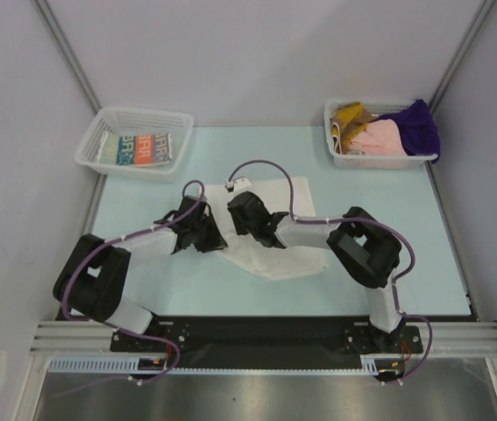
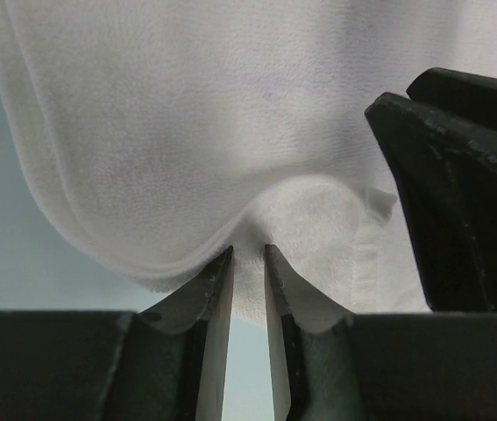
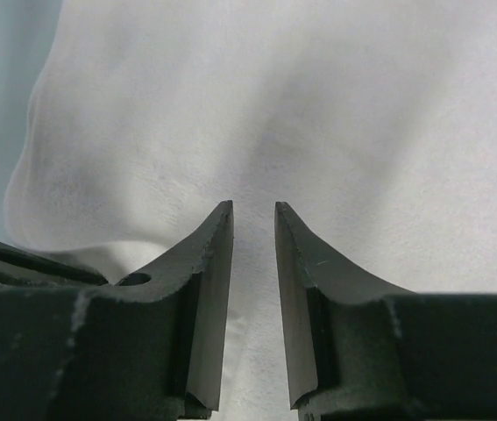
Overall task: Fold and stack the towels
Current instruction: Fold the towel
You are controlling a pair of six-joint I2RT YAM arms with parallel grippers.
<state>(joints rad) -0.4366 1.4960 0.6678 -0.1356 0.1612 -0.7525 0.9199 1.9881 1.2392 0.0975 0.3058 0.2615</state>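
From above, the white towel (image 1: 279,259) lies mid-worktop (image 1: 143,219), partly folded and skewed, with both arms reaching in over its left half. The left gripper (image 1: 211,235) sits at the towel's left edge and the right gripper (image 1: 244,215) is just beside it, further onto the cloth. That view hides both sets of jaws under the wrists.

The left wrist view fills this in. The left gripper (image 2: 248,254) has its jaws nearly together and the towel's (image 2: 230,114) lower edge is pinched in the narrow slit between the tips. The folded upper layer curves up around them, and the right gripper's (image 2: 458,175) dark body is close on the right.

The right wrist view shows the right gripper (image 3: 253,209) released, its jaws a little apart above flat cloth (image 3: 362,132) with nothing between them. Bare worktop shows only at its upper left.

Open teal surface surrounds the towel on all sides, widest towards the right. A purple cable (image 1: 270,167) loops across the towel's far end.

At the far left corner a white mesh basket (image 1: 108,132) holds a folded orange-teal-white towel (image 1: 143,149). The far right basket (image 1: 353,160) holds mustard (image 1: 349,114), pink (image 1: 378,138) and purple (image 1: 416,123) towels, the purple one spilling over the rim. Both baskets stand well apart from the arms
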